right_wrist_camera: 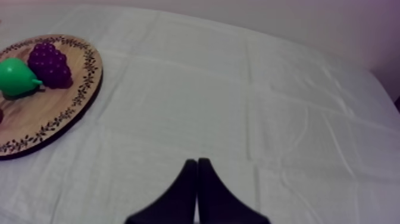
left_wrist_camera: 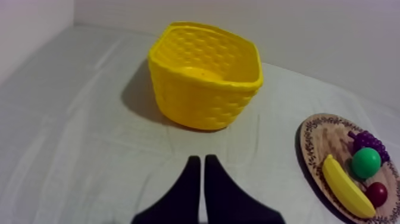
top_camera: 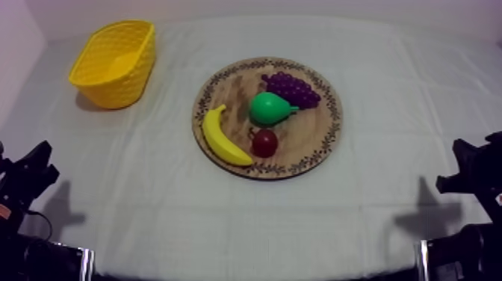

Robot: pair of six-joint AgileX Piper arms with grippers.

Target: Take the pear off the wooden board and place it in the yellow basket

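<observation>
Lying on its side at the middle of the board (top_camera: pixel 326 146), the pear (top_camera: pixel 270 109) points its stem toward the grapes (top_camera: pixel 293 88), which sit just beside it on the far side. The small red fruit (top_camera: pixel 264 142) is close on its near side, and the banana (top_camera: pixel 222 138) curves along the board's left rim. The board is at the centre of the tabletop (top_camera: pixel 396 112), and the basket (top_camera: pixel 112 91) stands well apart near the far left corner, open and with nothing in it. The reach has not yet begun. The left claw (left_wrist_camera: pixel 198 182) is pressed together into a wedge low by the near left corner, facing the basket, and the right claw (right_wrist_camera: pixel 195 182) is likewise pressed together by the near right corner over bare cloth. Since the basket is on the left, the left arm looks the better choice. It should spread its fingers first and come down from above across the pear's round body rather than its stem. The fingers need to slip into the narrow gaps beside the grapes and the small red fruit without knocking either. The pear's smooth, rounded surface may slip, so a centred grip matters. The way to the basket is open cloth.
</observation>
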